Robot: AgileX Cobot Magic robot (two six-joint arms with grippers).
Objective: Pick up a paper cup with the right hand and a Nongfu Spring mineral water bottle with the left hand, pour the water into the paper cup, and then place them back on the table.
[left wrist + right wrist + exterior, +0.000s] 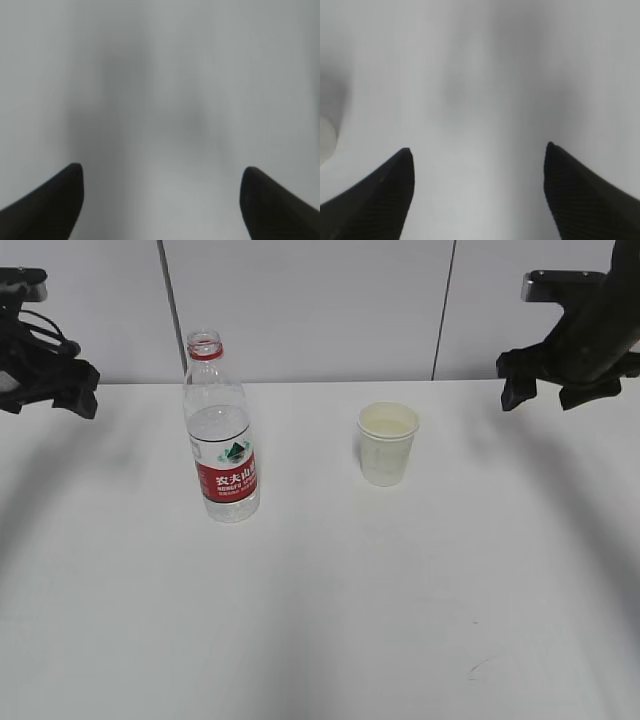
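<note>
Both arms drawing back high at frame edges, nothing held. Left end effector [45, 390] wide; right end effector [548, 390] wide. Bottle [220, 430] upright, uncapped, left of centre on worktop [330, 620]; paper cup [387, 443] right of centre, well apart. Task looks finished. Next, likely: both arms rise and draw back further, away from cup and bottle.
</note>
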